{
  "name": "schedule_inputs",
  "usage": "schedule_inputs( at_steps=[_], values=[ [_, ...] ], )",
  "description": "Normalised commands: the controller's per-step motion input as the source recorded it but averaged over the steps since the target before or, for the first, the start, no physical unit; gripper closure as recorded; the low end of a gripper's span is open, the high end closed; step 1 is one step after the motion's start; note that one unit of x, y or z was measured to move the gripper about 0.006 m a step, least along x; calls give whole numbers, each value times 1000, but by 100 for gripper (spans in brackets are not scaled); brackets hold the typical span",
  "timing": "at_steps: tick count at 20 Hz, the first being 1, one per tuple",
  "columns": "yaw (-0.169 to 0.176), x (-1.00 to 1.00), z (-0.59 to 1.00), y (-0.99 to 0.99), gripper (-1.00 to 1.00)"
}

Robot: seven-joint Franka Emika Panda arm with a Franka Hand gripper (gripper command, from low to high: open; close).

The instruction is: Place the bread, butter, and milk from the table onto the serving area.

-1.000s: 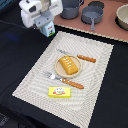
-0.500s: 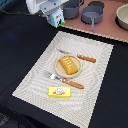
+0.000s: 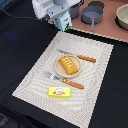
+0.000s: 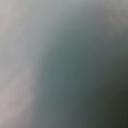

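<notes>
Our gripper (image 3: 62, 20) hangs at the far edge of the serving area (image 3: 35, 75), and between its fingers we see the milk (image 3: 64, 22), a light-blue and white carton with a small green and red mark; the fingers look closed on the carton, though the white body of the arm hides most of them. Compared with the frame a second ago, the arm has travelled toward the exterior view's right and farther back, from over the black tabletop (image 3: 15, 45) beside the mat's far corner to a place near the brownish-pink counter (image 3: 107, 27) with its dark pots (image 3: 92, 14). The carton is lifted clear of the table. The bread (image 3: 69, 65) lies on the round tan plate (image 3: 58, 68) in the middle of the mat, unchanged, with the knife (image 3: 80, 57) on the far side of the plate and the fork (image 3: 67, 81) on the near side. The butter (image 3: 59, 91) lies flat on the mat near its front edge, where it was before. The wrist view gives us only a grey-green blur, with nothing to make out.
</notes>
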Motion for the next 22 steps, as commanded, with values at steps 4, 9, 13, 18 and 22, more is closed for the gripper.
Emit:
schedule_inputs(
  at_steps=[4, 9, 13, 18, 22],
  values=[
    [0, 1000, -219, -4, 100],
    [4, 874, -330, 62, 100],
    [11, 777, -296, 136, 100],
    [49, 358, -232, 376, -100],
    [52, 322, 389, 468, -100]
  ],
)
